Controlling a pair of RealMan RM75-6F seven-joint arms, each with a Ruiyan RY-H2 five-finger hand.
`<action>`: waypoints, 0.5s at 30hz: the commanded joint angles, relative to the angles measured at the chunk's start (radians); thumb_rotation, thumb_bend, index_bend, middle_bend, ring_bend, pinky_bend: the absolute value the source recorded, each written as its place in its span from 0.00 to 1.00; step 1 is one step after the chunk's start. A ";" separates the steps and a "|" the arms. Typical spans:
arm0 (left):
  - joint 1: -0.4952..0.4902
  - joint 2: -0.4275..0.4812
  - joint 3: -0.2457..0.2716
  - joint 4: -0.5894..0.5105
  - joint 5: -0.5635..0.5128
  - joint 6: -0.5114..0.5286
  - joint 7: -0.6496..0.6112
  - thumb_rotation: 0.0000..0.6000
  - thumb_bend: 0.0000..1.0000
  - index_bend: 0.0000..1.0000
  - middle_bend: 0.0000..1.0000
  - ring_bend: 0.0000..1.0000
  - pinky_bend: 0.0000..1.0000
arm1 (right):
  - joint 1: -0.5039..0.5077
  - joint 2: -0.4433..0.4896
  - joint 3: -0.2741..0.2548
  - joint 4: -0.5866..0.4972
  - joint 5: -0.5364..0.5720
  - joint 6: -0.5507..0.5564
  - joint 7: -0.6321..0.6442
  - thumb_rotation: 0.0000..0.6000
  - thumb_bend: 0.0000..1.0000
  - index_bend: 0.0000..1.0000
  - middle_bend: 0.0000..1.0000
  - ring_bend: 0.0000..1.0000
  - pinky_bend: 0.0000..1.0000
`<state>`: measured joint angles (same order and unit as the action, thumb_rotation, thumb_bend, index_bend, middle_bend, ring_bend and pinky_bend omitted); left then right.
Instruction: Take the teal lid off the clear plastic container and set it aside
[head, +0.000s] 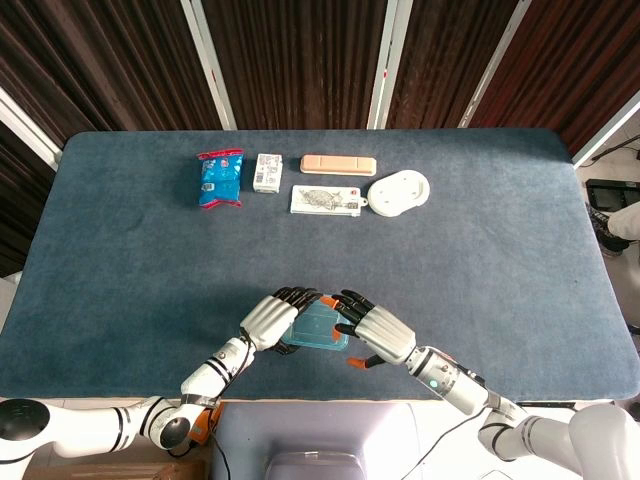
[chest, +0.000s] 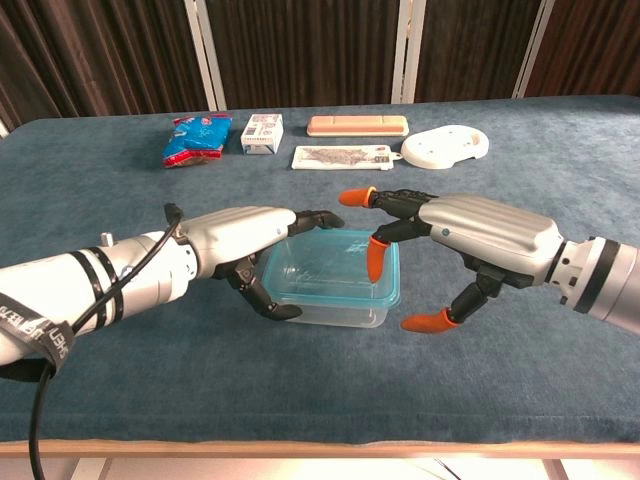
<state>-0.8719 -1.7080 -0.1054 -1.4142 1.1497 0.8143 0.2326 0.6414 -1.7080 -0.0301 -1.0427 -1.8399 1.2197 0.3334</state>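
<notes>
Covering the table, blue felt; behind, dark slatted wall.

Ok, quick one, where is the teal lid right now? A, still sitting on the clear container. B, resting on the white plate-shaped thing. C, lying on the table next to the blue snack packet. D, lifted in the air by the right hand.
A: the teal lid still sits on the clear container, with the left hand at its left side and the right hand reaching over its right edge.
</notes>
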 joint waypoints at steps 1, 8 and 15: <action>0.003 -0.008 0.007 0.013 0.013 0.000 -0.006 1.00 0.27 0.00 0.23 0.15 0.18 | 0.004 -0.004 -0.003 0.005 0.006 0.004 -0.001 1.00 0.37 0.57 0.01 0.00 0.00; 0.005 -0.014 0.005 0.023 0.025 -0.001 -0.009 1.00 0.27 0.00 0.23 0.15 0.18 | 0.014 -0.021 -0.007 0.027 0.022 0.003 -0.024 1.00 0.40 0.59 0.01 0.00 0.00; 0.007 -0.015 0.004 0.024 0.025 -0.005 -0.008 1.00 0.27 0.00 0.23 0.14 0.18 | 0.022 -0.054 -0.005 0.049 0.041 0.002 -0.033 1.00 0.40 0.59 0.03 0.00 0.00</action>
<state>-0.8653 -1.7232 -0.1018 -1.3897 1.1750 0.8089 0.2244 0.6625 -1.7601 -0.0351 -0.9950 -1.8002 1.2212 0.3009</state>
